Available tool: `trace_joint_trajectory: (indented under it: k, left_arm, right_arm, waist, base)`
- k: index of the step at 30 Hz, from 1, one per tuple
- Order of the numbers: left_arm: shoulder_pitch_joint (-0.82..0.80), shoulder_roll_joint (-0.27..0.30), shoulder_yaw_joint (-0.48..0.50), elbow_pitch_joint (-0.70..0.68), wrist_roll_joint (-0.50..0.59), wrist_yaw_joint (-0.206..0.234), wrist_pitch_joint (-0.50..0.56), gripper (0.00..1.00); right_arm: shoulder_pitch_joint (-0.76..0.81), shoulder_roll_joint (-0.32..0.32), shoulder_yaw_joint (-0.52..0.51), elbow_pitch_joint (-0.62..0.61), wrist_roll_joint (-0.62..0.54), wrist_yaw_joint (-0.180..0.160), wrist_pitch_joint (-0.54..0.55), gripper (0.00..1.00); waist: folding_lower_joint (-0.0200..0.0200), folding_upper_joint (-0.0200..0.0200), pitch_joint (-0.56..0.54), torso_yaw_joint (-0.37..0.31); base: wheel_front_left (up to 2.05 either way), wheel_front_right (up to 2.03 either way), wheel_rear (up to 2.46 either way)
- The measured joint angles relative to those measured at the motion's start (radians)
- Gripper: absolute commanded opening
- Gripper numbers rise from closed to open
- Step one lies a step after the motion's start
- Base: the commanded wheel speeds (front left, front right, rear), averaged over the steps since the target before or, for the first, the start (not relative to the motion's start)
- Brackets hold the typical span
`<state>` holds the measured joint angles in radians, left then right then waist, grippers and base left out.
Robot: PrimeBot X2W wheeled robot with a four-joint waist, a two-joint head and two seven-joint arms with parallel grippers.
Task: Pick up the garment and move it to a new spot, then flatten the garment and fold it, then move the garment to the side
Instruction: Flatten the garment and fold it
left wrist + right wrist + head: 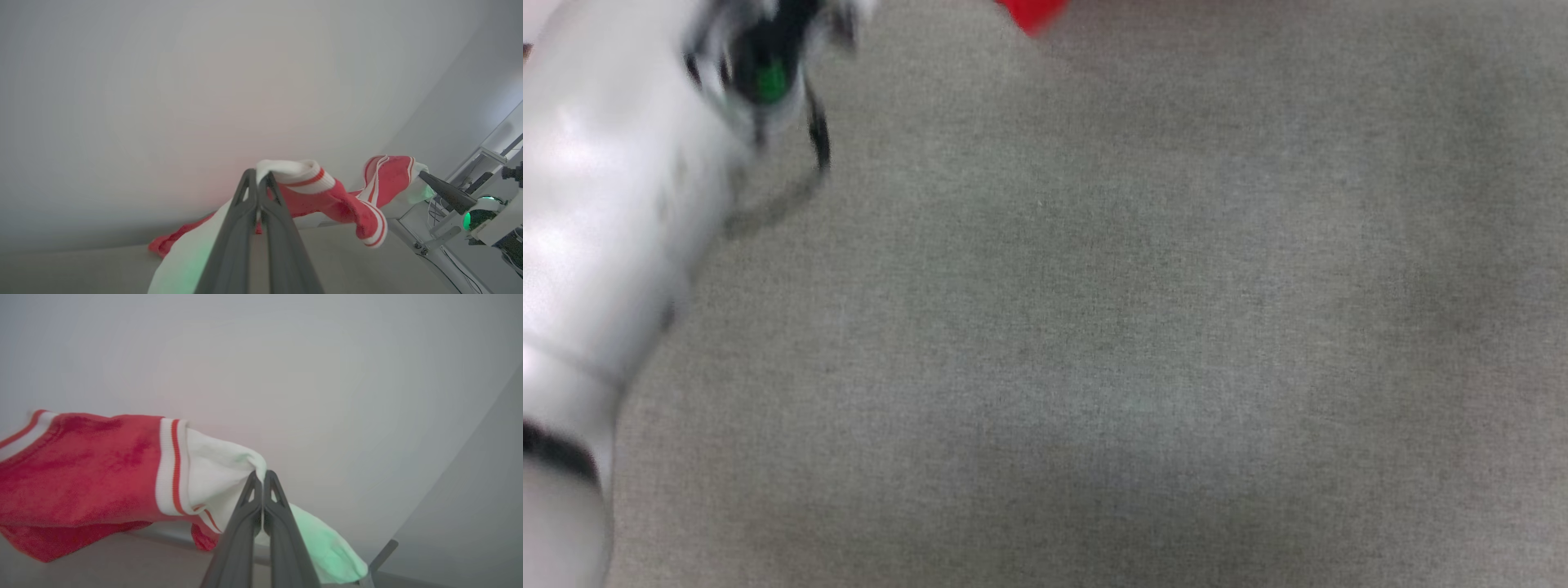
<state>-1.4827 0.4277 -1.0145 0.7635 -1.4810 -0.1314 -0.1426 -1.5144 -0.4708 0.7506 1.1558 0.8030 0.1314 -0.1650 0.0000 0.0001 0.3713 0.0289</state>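
The garment is a red jersey with white sleeves and red-and-white striped trim. It hangs in the air, stretched between both grippers. In the left wrist view my left gripper is shut on a white sleeve edge, and my right gripper holds the far end of the cloth. In the right wrist view my right gripper is shut on white sleeve fabric of the garment, whose red body trails off to the left. At the top edge of the head view a red corner of the garment shows, with my blurred pale left forearm at the left.
A grey fabric-covered surface spreads below in the head view. A plain pale wall stands behind the hanging cloth. My own pale body with green lights shows at the right of the left wrist view.
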Motion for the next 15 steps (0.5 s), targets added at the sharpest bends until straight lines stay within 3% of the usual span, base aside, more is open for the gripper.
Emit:
trace_joint_trajectory:
  k: [5, 15]
  left_arm:
    - [0.264, 0.084, -0.044, -0.185, -0.060, 0.000, -0.007, 0.00]
    - [0.613, 0.281, -0.126, -0.531, -0.086, 0.001, -0.048, 0.00]
  right_arm:
    - [0.248, -0.087, 0.064, -0.204, 0.082, 0.000, 0.089, 0.00]
    - [0.776, -0.371, 0.060, -0.690, 0.272, 0.000, 0.284, 0.00]
  waist:
    - [0.0000, 0.0000, -0.028, -0.002]
    - [0.0000, 0.0000, -0.103, 0.004]
  base:
    - [0.00, 0.00, 0.00]
    - [0.00, 0.00, 0.00]
